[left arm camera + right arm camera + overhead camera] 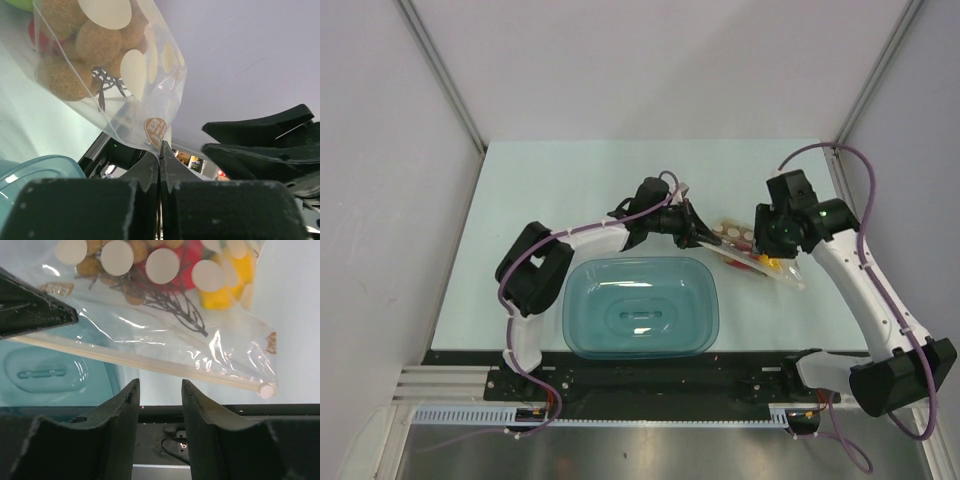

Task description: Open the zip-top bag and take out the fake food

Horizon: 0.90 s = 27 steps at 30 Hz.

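The zip-top bag, clear with white dots, hangs between the two grippers to the right of the teal tub and a little further back. My left gripper is shut on the bag's left corner; the left wrist view shows its jaws pinching the plastic edge. The fake food is inside the bag: orange-brown balls, a red piece and a yellow piece. My right gripper is open, its fingertips just below the bag's zip strip and not touching it. It sits over the bag's right part.
The teal translucent tub stands on the pale table in front and to the left of the bag and both grippers; it also shows in the right wrist view. Grey walls enclose the table on the left, back and right.
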Available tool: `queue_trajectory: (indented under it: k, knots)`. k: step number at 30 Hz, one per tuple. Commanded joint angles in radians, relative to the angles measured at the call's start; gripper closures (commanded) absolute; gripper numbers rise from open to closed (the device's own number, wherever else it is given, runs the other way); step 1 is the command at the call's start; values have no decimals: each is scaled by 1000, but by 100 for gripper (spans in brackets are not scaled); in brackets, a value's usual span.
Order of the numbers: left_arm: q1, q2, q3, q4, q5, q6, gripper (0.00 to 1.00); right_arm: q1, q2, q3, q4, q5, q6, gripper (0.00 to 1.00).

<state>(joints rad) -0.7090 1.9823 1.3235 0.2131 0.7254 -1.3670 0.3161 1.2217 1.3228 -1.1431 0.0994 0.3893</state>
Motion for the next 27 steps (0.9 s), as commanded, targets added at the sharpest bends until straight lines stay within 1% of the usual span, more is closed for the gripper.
queue_trajectory:
  k: [1,4,7,14,17,22,27]
  knots:
    - [-3,-33,91,-79,43,107,100,108,-7,-29,57,95,-69,59]
    - [-1,-31,97,-98,31,138,100,176,-11,-51,74,137,-84,59]
    - [-1,-22,105,-100,31,138,100,202,-2,-77,92,164,-89,59]
    - [-1,-14,121,-118,20,140,100,244,59,-71,91,241,-128,62]
    - [-3,-16,125,-123,11,140,100,251,71,-71,97,241,-147,65]
    - [-3,-13,132,-132,3,138,100,250,64,-85,106,249,-155,65]
    - [-3,-10,132,-130,0,137,100,252,90,-89,118,276,-171,66]
